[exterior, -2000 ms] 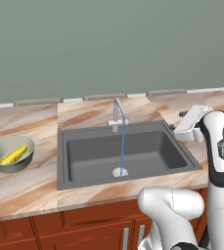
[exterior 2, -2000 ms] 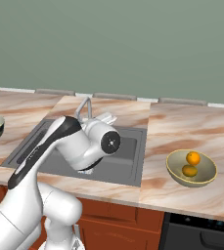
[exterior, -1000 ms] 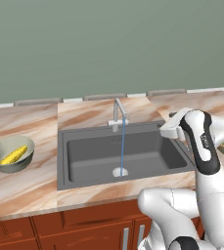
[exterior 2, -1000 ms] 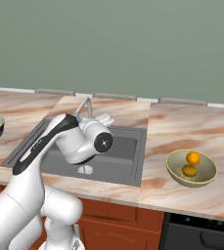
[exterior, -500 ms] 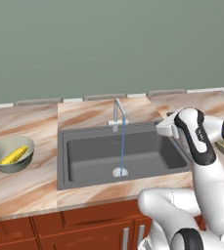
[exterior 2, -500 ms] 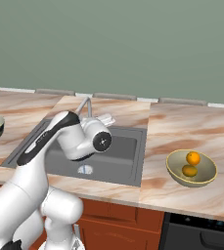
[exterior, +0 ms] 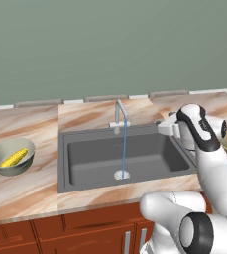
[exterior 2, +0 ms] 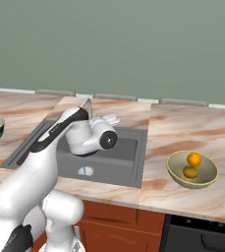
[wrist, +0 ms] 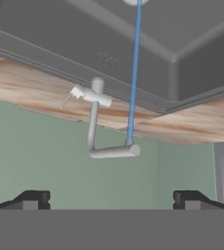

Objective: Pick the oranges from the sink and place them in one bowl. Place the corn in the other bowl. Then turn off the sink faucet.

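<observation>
- Your gripper (wrist: pixel 108 197) stands released, its two dark fingertips (wrist: pixel 33 198) wide apart with nothing between them.
- In the hand view, which is rolled upside down, you look between those tips at the slim silver-grey faucet (wrist: pixel 98 122), with its small side lever (wrist: pixel 73 93) sticking out at the base.
- A thin blue stream of water (exterior: pixel 124 149) runs from the spout down to the round pale drain (exterior: pixel 121 174), so the tap is on.
- The large dark-grey rectangular sink (exterior: pixel 85 161) sits in the marbled tan surface (exterior: pixel 21 193); you see no fruit or cob in its basin.
- In the left base view your white arm (exterior: pixel 200 134) reaches over the right rim of the sink, well to the right of the faucet and apart from it.
- In the right base view the arm's wrist (exterior 2: pixel 97 135) hangs over the basin, just in front of the faucet.
- The two small round bright-orange oranges (exterior 2: pixel 192 165) lie in the wide olive-khaki bowl (exterior 2: pixel 175 172), which stands on the surface to the right of the sink, well apart from it.
- The small yellow knobbly corn cob (exterior: pixel 14 158) lies in the pale grey-green bowl with the whitish inside (exterior: pixel 1 166), on the surface to the left of the sink.
</observation>
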